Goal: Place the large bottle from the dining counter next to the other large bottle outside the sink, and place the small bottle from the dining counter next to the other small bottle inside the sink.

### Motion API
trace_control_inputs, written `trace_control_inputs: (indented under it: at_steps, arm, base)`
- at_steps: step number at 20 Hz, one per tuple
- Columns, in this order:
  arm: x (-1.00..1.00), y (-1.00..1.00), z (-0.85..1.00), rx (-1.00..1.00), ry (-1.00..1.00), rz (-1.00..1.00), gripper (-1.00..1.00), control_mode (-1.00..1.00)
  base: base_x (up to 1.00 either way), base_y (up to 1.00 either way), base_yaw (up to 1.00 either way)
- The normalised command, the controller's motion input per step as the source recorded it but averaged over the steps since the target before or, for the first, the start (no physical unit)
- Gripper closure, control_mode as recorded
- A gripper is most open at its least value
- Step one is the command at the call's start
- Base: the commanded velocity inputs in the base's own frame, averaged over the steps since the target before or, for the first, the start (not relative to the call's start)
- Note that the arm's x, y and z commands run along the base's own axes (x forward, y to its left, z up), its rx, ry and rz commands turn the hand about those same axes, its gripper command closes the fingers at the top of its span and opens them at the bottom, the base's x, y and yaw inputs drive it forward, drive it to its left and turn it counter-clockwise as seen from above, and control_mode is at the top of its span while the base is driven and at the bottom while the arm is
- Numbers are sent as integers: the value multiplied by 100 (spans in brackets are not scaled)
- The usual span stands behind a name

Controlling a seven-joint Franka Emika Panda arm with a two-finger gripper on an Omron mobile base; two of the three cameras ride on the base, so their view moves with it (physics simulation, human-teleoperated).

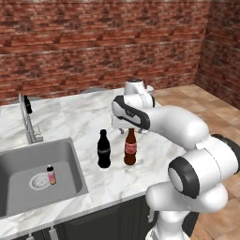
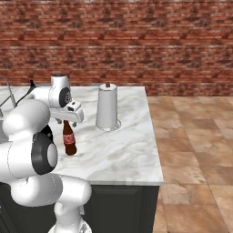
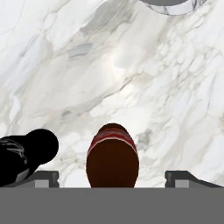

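Observation:
The large bottle (image 1: 130, 149) (image 2: 69, 140), brown with a red label, stands upright on the marble counter right of the sink (image 1: 28, 161). About a bottle's width to its left stands the other large bottle (image 1: 103, 150) (image 3: 26, 153), all black. My gripper (image 1: 127, 127) (image 2: 67, 120) (image 3: 113, 177) hovers just over the brown bottle's cap (image 3: 113, 155), open, its fingertips (image 3: 43, 177) wide apart on either side and not touching it. The other small bottle (image 1: 51, 175), reddish-pink, stands in the sink by the drain. The small bottle (image 1: 28, 104), short and black, stands at the counter's far edge behind the faucet.
A chrome faucet (image 1: 27, 119) rises behind the sink. A white cylinder with a dark knob (image 2: 107, 107) (image 3: 168, 6) stands on the counter beyond the bottles. The counter's right edge (image 2: 152, 136) drops to a tiled floor. A brick wall is behind.

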Motion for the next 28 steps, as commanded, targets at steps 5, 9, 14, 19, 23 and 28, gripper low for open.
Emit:
trace_control_inputs:
  at_steps: [5,9,14,19,23,28]
  arm:
    - [0,0,3,0,0,0,-100,-100]
    - [-12,0,49,0,0,0,-100,-100]
    - [-37,0,59,0,0,0,-100,-100]
    - [-73,0,40,0,0,0,-100,-100]
    - [-93,-6,34,0,0,0,-100,-100]
    - [-92,-24,24,0,-5,0,-100,-100]
  base:
    - [0,0,0]
    - [0,0,0]
    - [0,0,0]
    - [0,0,0]
    - [0,0,0]
    - [0,0,0]
